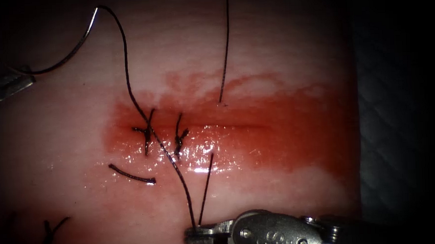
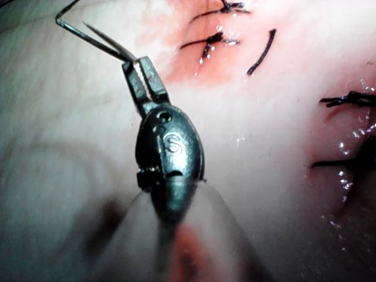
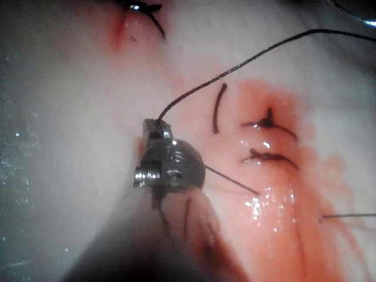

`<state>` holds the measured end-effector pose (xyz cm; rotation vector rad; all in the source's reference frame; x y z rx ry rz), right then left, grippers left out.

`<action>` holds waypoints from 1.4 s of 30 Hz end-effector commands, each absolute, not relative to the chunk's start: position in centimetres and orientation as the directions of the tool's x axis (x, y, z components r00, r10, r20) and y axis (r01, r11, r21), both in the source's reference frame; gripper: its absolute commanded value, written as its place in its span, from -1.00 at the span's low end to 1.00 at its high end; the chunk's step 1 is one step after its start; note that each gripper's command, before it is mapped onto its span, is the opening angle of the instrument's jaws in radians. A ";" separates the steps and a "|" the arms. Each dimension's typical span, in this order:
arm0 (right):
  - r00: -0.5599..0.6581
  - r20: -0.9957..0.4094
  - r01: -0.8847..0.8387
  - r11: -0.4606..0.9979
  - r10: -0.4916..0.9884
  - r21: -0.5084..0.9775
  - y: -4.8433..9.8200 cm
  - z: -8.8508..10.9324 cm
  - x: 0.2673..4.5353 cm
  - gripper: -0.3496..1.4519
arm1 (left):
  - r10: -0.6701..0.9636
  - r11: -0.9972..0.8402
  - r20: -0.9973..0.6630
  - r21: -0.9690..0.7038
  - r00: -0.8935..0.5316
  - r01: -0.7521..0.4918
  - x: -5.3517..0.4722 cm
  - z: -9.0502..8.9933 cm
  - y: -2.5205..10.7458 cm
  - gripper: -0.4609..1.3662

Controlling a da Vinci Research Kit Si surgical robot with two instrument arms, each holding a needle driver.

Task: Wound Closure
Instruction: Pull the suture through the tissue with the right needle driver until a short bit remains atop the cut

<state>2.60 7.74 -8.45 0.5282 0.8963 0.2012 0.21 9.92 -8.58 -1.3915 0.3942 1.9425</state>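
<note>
Two tools were in play. At far left, your left tool (image 1: 11,86) had its jaws closed on the needle (image 1: 72,45) near one end of its curve; the needle arched up and to the right, clear of the tissue (image 1: 273,46), not in it. From the needle's other end the thread (image 1: 133,98) ran down across the cut (image 1: 217,127), over the leftmost knot, to the right tool (image 1: 198,234) at the lower edge, whose jaws were closed on it. You held nothing else in either tool.

As a judgement: with the strand gripped at both ends, you did well to hold the tension even and low along the tissue, and to keep the needle point away from the surface.

Count, left to right: two tied stitches (image 1: 147,130) on the cut; one loose cut end of thread (image 1: 131,175) below them; one short stretch of thread running from the right tool into the tissue below the cut; one further strand (image 1: 224,53) entering the tissue above the cut. Red fluid (image 1: 287,143) surrounded the cut.
</note>
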 end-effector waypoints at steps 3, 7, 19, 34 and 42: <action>0.632 -0.678 0.104 0.826 0.376 0.554 7.7 -8.6 2.69 -1.00 | 0.364 -0.710 -0.914 -0.150 -0.176 -0.688 0.19 -8.6 9.9 -0.88; 0.638 -0.676 0.140 0.808 0.368 0.572 7.5 -8.8 2.83 -1.00 | 0.363 -0.711 -0.915 -0.148 -0.178 -0.687 0.15 -8.5 9.8 -0.88; 0.651 -0.676 0.201 0.781 0.345 0.592 7.5 -8.9 3.04 -1.00 | 0.363 -0.716 -0.913 -0.145 -0.186 -0.682 0.15 -8.5 9.8 -0.88; 0.553 -0.718 -0.068 0.881 0.424 0.468 8.3 -8.7 2.10 0.78 | 0.344 -0.692 -0.897 -0.044 -0.276 -0.721 0.92 -8.8 9.9 -0.88; 0.531 -0.733 -0.157 0.899 0.425 0.408 8.5 -8.3 1.77 0.77 | 0.345 -0.685 -0.896 -0.036 -0.280 -0.728 0.90 -8.7 9.9 -0.88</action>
